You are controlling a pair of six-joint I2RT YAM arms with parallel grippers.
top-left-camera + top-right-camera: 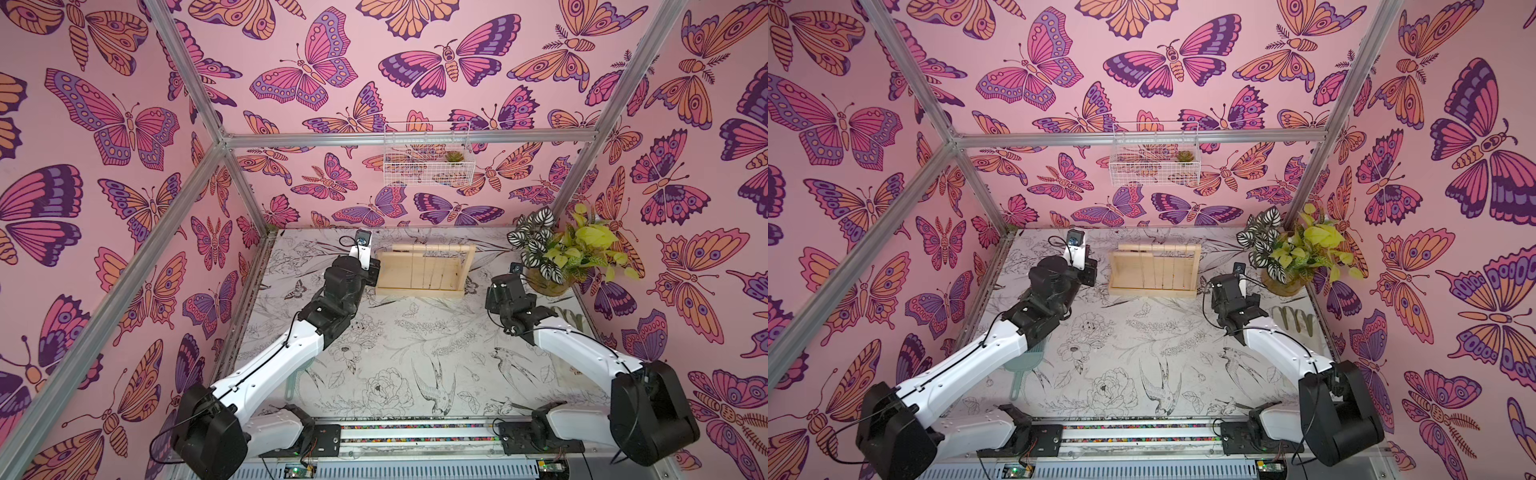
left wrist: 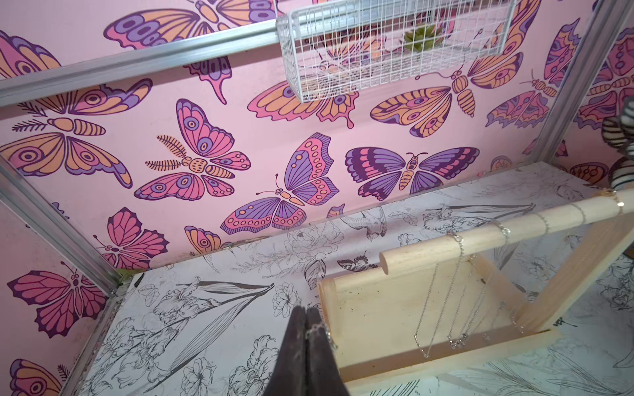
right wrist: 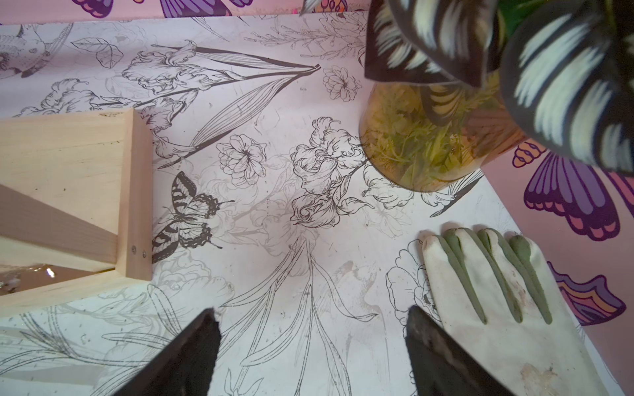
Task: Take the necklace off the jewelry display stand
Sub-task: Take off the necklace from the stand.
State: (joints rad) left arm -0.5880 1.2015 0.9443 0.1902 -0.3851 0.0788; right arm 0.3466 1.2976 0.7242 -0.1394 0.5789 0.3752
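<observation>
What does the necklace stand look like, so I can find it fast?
On the flower-printed table, go to the back, near the potted plant. There sits the jewelry display stand. It alone is pale bare wood with thin chains hanging from its top bar, unlike the white wire basket up on the wall.

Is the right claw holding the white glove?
No, the right gripper stands open with only bare table between its fingers, and the glove lies flat beside it.
</observation>
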